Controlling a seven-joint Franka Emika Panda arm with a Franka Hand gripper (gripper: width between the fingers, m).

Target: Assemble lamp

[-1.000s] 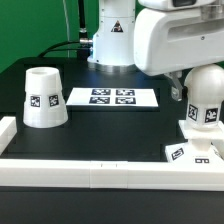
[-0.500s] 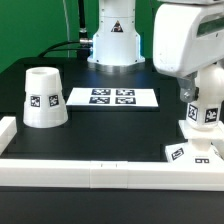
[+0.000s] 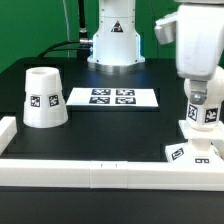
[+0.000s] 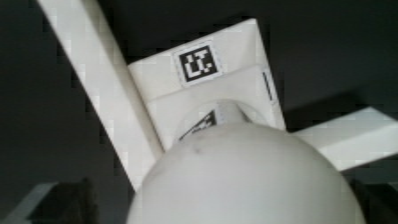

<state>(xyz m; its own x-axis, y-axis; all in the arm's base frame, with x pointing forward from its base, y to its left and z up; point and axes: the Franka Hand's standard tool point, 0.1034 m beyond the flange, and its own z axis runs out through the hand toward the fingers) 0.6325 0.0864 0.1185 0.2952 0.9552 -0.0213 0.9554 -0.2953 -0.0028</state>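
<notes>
The bulb [image 3: 204, 116] stands upright at the exterior view's right, on or just behind the flat square base [image 3: 192, 153]; I cannot tell whether it is seated. My gripper [image 3: 202, 96] is right over the bulb's rounded top, with the jaws spread to either side of it and open. In the wrist view the bulb's dome [image 4: 240, 175] fills the near part of the picture. The base's tagged face [image 4: 205, 65] lies beyond it. The tapered shade [image 3: 42, 97] stands mouth down at the exterior view's left, far from the gripper.
The marker board [image 3: 112, 98] lies flat in the middle at the back. A white rail [image 3: 100, 172] runs along the table's front edge and turns up the left side [image 3: 8, 130]; it also shows in the wrist view [image 4: 89, 80]. The arm's pedestal [image 3: 113, 40] stands behind.
The gripper has turned in place over the bulb. The bulb, base and shade have not moved.
</notes>
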